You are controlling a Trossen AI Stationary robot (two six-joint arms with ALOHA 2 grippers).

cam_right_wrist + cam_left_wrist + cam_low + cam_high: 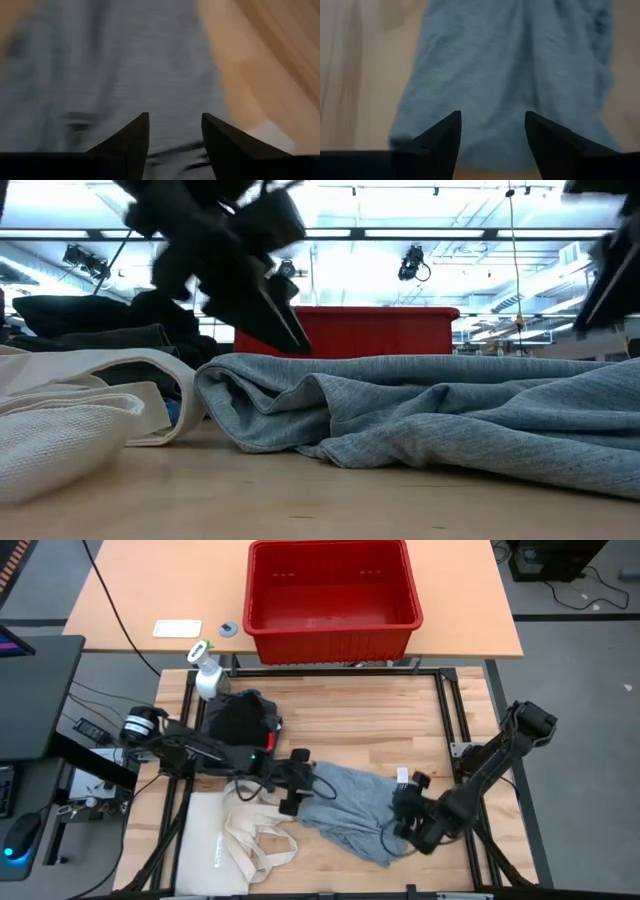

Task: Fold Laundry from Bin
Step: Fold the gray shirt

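- Your left gripper (297, 787) hovers at the left edge of the grey garment (352, 810), its fingers (442, 137) parted with nothing between them; the cloth lies just beneath.
- Your right gripper (408, 808) sits over the garment's right end, its fingers (131, 140) likewise apart and gripping nothing.
- The grey garment lies crumpled on the wooden table (370, 715), between your two grippers.
- A dark pile of laundry (238, 720) rests behind the left arm, a white spray bottle (205, 672) just beside it.
- A cream tote bag (240, 840) lies near the garment's left edge.
- The red bin (330, 600) stands at the far side, well apart.
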